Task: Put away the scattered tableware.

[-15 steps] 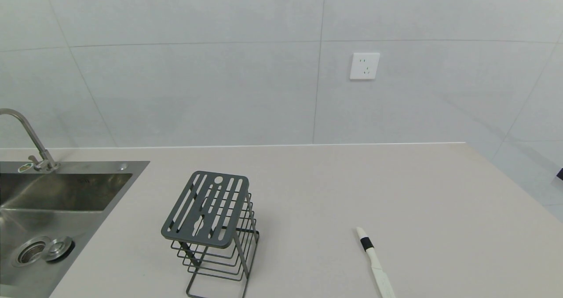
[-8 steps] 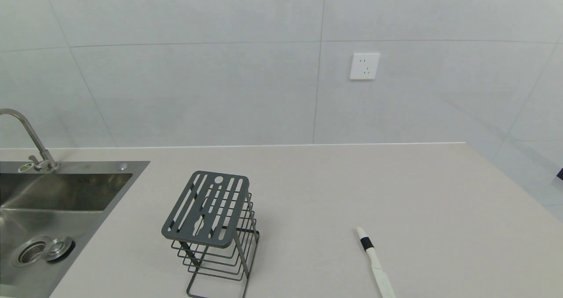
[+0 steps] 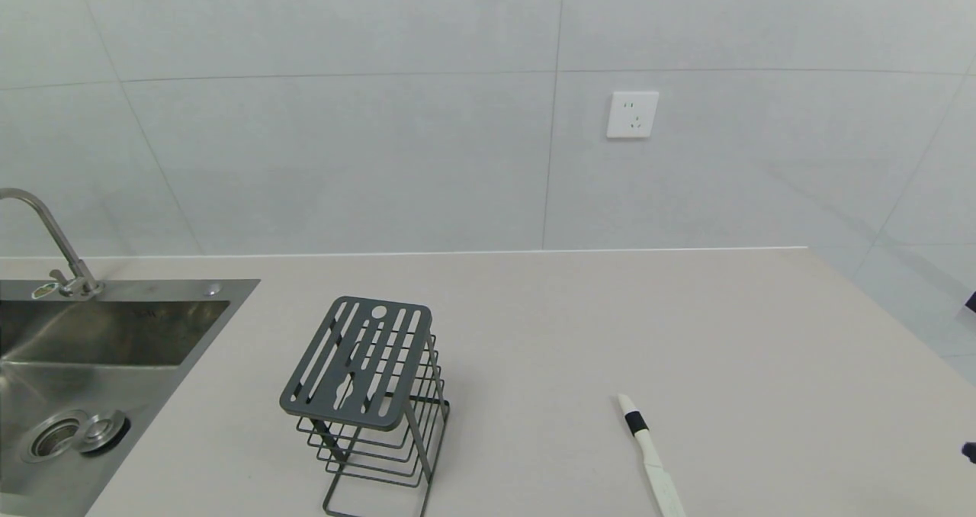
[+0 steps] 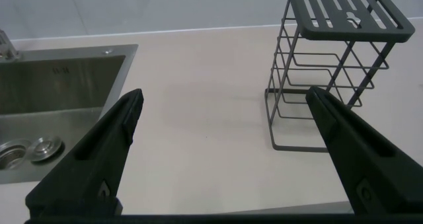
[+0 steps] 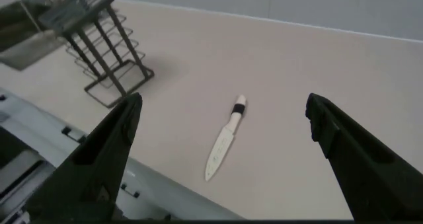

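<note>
A white knife (image 3: 648, 452) with a black band on its handle lies flat on the pale counter at the front right. A dark grey slotted knife rack (image 3: 366, 395) stands left of it, near the middle front. My right gripper (image 5: 223, 105) hangs open above the counter's front edge, and the knife (image 5: 226, 137) lies below, between its fingers and apart from them. My left gripper (image 4: 225, 95) is open too, holding nothing, and is held back in front of the counter, pointing level toward it.
A steel sink (image 3: 91, 364) with a drain and a curved faucet (image 3: 46, 235) takes up the left side. A tiled wall with a white outlet (image 3: 632, 114) stands behind. The counter's right edge (image 3: 892, 334) drops to the floor.
A small dark tip has come into sight at the right edge of the head view. The knife and the rack have not moved.
</note>
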Available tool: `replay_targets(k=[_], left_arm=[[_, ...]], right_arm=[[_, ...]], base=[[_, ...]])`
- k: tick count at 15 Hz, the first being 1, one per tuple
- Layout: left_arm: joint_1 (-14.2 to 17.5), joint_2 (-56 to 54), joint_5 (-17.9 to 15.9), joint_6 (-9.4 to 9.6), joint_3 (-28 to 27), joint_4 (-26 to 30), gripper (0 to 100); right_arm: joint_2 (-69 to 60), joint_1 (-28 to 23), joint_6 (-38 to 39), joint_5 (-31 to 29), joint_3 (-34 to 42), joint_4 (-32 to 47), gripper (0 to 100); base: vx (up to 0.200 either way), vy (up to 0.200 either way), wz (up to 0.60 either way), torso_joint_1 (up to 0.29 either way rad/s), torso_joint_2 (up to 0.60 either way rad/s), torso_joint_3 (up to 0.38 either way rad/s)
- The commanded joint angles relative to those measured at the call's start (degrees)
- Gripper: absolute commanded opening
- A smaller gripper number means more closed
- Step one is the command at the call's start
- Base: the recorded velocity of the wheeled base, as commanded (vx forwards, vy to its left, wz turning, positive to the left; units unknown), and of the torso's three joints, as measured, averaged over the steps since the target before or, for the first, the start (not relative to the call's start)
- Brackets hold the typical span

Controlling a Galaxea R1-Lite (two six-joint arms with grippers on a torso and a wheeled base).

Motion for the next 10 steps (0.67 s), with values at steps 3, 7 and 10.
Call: replay_targets(k=[3, 7, 10], left_arm=[[0.0, 0.1, 0.0, 0.0, 0.0, 0.0, 100], [0.0, 0.1, 0.0, 0.0, 0.0, 0.0, 100], [0.0, 0.1, 0.0, 0.0, 0.0, 0.0, 100]], right_arm=[[15.8, 2.4, -7.9, -0.1, -0.1, 0.7, 100], [23.8, 3.7, -7.9, -0.3, -1.5, 0.4, 100], [30.6, 6.4, -7.3, -0.8, -4.3, -1.8, 100]], base=[[0.0, 0.0, 0.0, 0.0, 0.0, 0.0], [0.0, 0.0, 0.0, 0.0, 0.0, 0.0], [0.0, 0.0, 0.0, 0.0, 0.0, 0.0]])
